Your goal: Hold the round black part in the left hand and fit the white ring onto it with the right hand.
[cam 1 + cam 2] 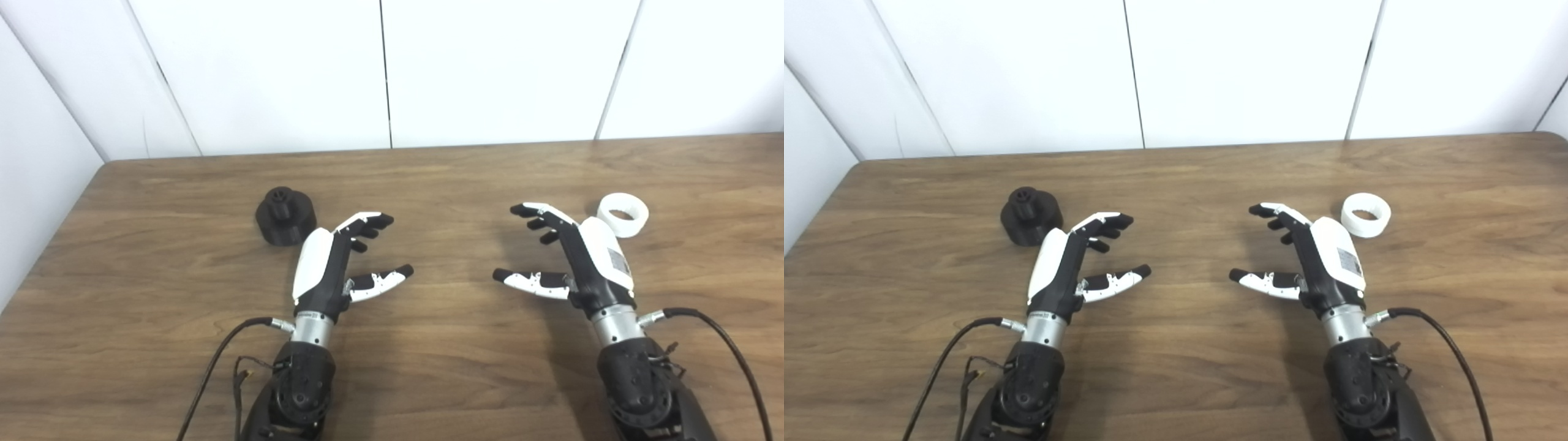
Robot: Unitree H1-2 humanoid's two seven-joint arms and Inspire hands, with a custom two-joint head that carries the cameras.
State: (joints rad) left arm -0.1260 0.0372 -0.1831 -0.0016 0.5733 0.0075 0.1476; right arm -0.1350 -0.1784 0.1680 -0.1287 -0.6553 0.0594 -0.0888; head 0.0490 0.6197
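The round black part sits flat on the desk, its knob pointing up. The white ring lies flat. The left hand and right hand hold nothing, fingers apart.

Standing behind a brown wood-grain table: white wall panels, split by dark vertical seams, catching soft even light.

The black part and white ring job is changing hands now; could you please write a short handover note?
Left hand: open, holding nothing, just right of the black part.
Right hand: open, holding nothing, just left of the white ring.
Both pieces sit apart on the table, untouched.
Done: nothing yet.
Left: pick up the black part with the left hand, take the ring with the right, fit it on.
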